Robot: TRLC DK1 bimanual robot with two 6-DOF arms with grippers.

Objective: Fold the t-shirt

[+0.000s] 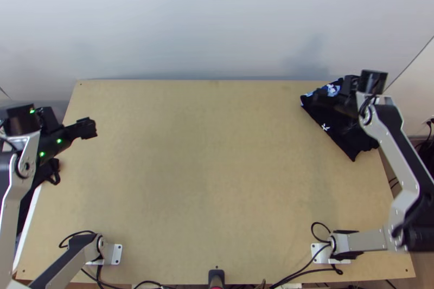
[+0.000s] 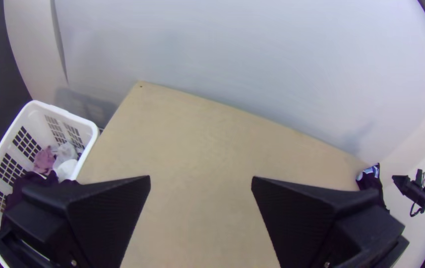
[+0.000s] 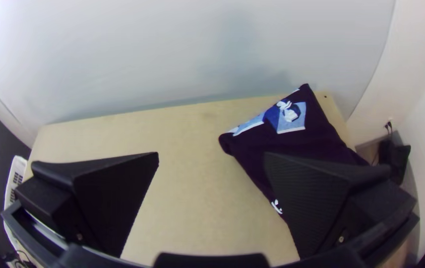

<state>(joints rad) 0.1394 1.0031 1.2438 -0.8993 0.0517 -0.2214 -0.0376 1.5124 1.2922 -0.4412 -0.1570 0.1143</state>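
1. Top view: the dark t-shirt (image 1: 337, 130) lies at the table's far right corner, gathered into a compact, folded shape with slanting edges; how many layers it has, I cannot tell. Its right end reaches the table's right edge.
2. On its upper face, the right wrist view shows a blue and white print (image 3: 291, 119) towards the far end, and a small white mark by the edge facing the table's middle.
3. Right gripper (image 1: 324, 97): above the shirt's far part, its two black fingers spread wide with nothing between them. One finger overlaps the cloth in its own wrist view, but whether they touch, I cannot tell.
4. Around the shirt is the light wooden table (image 1: 206, 153), with a pale wall (image 1: 206, 23) behind its far edge.
5. Left gripper (image 1: 87, 128): over the left side of the table, well apart from the shirt, fingers wide apart and holding nothing.
6. Beyond the left edge stands a white basket (image 2: 64, 113) with grid-like holes. Inside are a pink cloth (image 2: 44, 160), a white cloth (image 2: 66, 169) and a bunched dark cloth (image 2: 32, 179), partly hidden by a finger.
7. Black cables (image 1: 298, 274) curl along the near edge.
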